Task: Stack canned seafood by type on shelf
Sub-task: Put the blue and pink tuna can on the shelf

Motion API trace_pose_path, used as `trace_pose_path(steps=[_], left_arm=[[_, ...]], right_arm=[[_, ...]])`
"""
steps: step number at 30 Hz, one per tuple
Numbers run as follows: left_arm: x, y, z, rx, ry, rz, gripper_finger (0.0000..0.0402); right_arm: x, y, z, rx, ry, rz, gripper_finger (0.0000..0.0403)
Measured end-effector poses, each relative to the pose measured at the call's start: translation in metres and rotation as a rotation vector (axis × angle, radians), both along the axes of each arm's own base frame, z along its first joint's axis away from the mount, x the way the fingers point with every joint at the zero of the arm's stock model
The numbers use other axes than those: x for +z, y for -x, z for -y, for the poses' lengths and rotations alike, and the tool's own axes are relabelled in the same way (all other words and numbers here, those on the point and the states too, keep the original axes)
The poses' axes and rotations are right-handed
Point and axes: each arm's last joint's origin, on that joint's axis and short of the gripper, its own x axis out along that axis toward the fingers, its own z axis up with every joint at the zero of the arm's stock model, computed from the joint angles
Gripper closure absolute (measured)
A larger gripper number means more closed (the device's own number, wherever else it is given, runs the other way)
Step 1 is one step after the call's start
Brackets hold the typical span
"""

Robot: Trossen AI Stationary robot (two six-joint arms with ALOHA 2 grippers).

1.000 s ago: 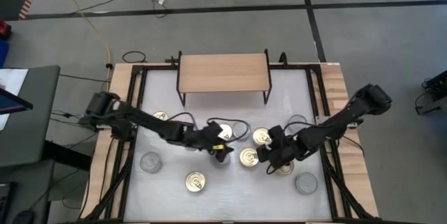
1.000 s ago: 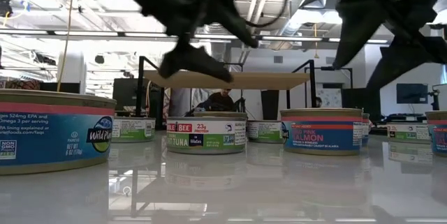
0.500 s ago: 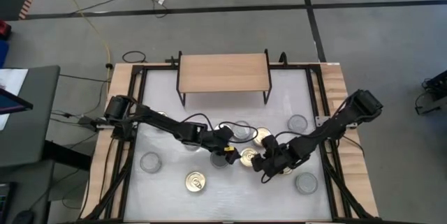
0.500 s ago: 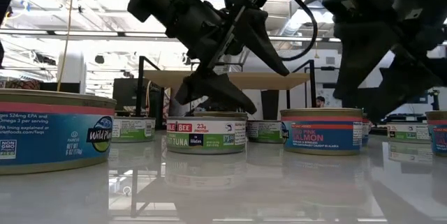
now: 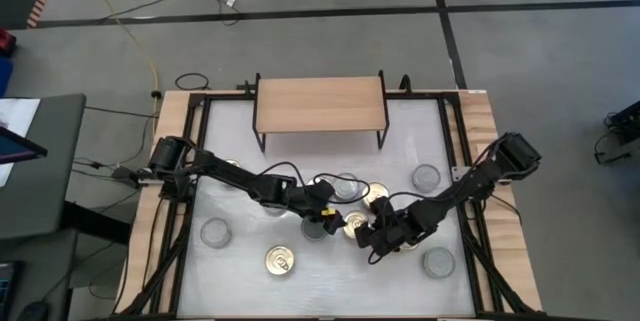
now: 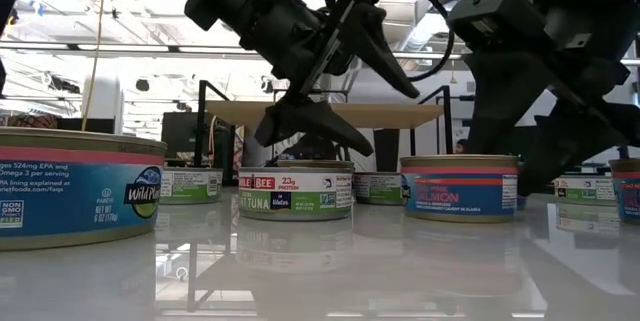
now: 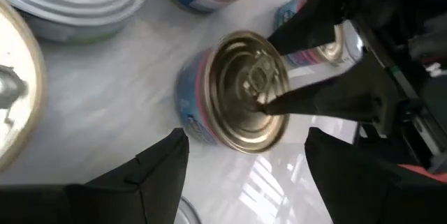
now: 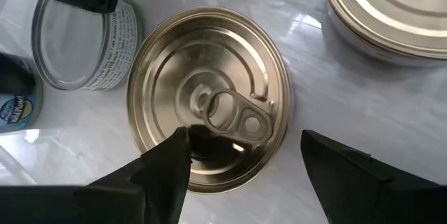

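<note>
Right wrist view, gold-lidded can (image 8: pixel 209 98) upright, lid up

The left arm (image 5: pixel 250 183) hides part of a silver-lidded tin (image 5: pixel 318 227) beneath it.

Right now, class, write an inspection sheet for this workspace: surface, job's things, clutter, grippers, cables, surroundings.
Surface: white tabletop, glossy.
Job's things: shelf bare; cans scattered on the tabletop, including a gold-lidded can and a tuna can.
Clutter: nothing seen.
Grippers: left gripper open, above the cans; right gripper open over the gold-lidded can.
Cables: yellow cable on the floor.
Surroundings: grey floor, desk beside the table.
</note>
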Motion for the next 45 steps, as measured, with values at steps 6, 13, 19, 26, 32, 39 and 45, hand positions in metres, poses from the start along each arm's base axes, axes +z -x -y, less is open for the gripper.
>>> trace_pose_path(steps=[6,13,19,26,32,39,45], left_arm=[[-0.008,-0.002,0.000,0.003,0.009,-0.014,0.0127],[-0.013,-0.002,-0.002,0.080,-0.031,-0.033,0.0127],[-0.014,-0.002,-0.004,0.107,-0.033,-0.043,0.0127],[-0.014,-0.002,-0.005,0.113,-0.030,-0.045,0.0127],[-0.020,0.002,-0.009,0.129,-0.035,-0.113,0.0127],[-0.020,0.002,-0.009,0.132,-0.020,-0.127,0.0127],[-0.021,0.002,-0.009,0.127,0.002,-0.134,0.0127]], right_arm=[[0.000,0.000,0.000,-0.008,-0.006,0.007,0.0113],[0.001,-0.001,-0.001,-0.004,-0.007,0.014,0.0113],[0.001,-0.002,-0.001,-0.009,0.000,0.036,0.0115],[0.003,-0.006,-0.001,-0.019,-0.005,0.074,0.0138],[0.004,-0.007,0.001,-0.026,0.015,0.092,0.0191],[0.008,-0.015,0.003,0.023,0.039,0.151,0.0254],[0.005,-0.016,0.004,0.006,0.034,0.144,0.0275]])
